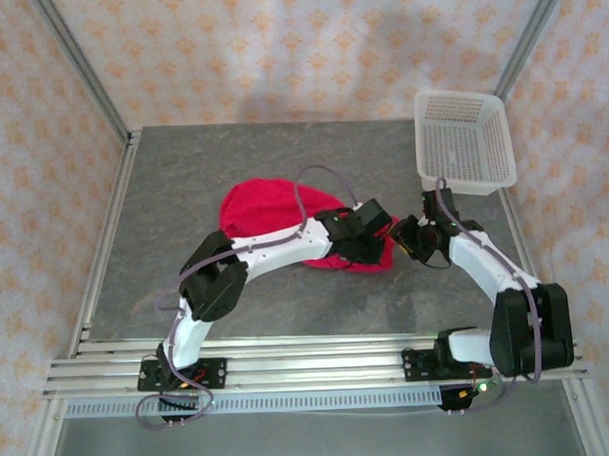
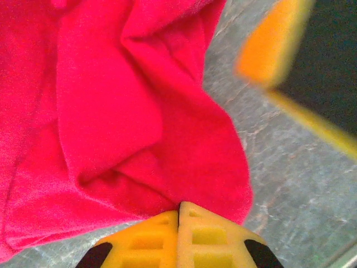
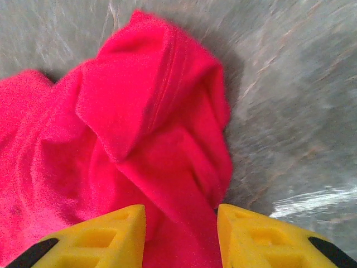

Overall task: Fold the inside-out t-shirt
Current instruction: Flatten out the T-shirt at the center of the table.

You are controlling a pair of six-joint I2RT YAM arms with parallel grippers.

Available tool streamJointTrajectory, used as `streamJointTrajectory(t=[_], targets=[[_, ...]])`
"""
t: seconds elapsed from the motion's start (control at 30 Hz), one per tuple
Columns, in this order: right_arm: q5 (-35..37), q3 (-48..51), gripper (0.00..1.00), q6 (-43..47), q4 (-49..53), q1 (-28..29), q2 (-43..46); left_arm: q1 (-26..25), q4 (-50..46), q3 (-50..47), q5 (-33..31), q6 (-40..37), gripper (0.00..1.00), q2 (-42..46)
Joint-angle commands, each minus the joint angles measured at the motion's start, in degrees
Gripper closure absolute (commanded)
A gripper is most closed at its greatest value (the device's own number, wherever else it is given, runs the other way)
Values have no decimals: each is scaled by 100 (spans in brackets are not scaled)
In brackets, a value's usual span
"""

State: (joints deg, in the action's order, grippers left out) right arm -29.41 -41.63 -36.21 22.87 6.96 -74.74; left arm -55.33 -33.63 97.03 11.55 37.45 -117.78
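Lifting could drop the inside-out t-shirt (image 2: pixel 111 111): your left end effector (image 2: pixel 178 215) clamps only an edge at its tips; right end effector (image 3: pixel 181 218) straddles a fold, grip unclear.

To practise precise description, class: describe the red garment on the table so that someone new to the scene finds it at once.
Start at the grey table inside the patterned walls. Near its middle lies a crumpled t-shirt. It is soft and bright crimson, unlike the rigid white mesh basket at the far right corner.
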Motion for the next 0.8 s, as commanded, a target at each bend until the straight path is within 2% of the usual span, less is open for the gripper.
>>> streamJointTrajectory(t=[0.0,0.13,0.27,0.43,0.6,0.63,0.73,0.77], targets=[[-71,-99,63,-274,-711,120,-538,109,-245,285,-159,-114,100,662],[122,-358,100,-360,-1087,112,-1449,274,-302,348,-75,-159,100,1147],[489,-581,100,-352,-1107,111,-2045,660,-215,91,-14,-158,100,1799],[749,-511,100,-255,-941,112,-1905,1328,97,-663,-53,-111,100,2489],[804,-704,100,6,-446,110,-1486,1470,299,-880,429,-98,100,2167],[742,-764,100,70,-339,112,-1351,1473,253,-884,444,-134,100,2063],[814,-897,70,276,112,112,-942,1568,34,-1124,152,-281,99,2068],[909,-925,62,354,290,112,-781,1680,-32,-1311,86,-308,92,2163]])
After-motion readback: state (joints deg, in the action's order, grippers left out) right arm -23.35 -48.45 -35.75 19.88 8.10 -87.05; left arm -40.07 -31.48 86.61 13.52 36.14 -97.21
